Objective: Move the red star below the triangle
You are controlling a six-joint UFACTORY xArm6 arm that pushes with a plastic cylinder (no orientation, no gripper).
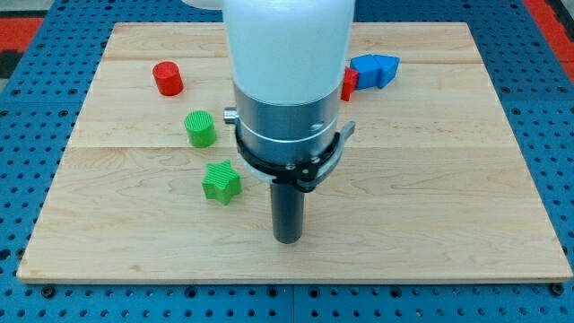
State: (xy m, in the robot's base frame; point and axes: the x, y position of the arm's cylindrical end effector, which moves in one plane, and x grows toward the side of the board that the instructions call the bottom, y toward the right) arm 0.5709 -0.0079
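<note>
One red block (349, 83), likely star, half hidden behind arm, touching blue block (375, 70). Light, rigid; you push its flat side. No jaws; tip (287, 239) well below it.

The arm's body filled the upper centre of the frame as a broad, smooth white cylinder, glossy and unmarked. Beneath it sat a brushed silver metal collar, slightly narrower, with a small round silver stud on its left edge. A thin black clamp ring wrapped the collar's lower rim, with a grey tab projecting at the right. From it dropped a straight dark rod, matte charcoal, ending in my tip (287, 240), flat and round.
</note>
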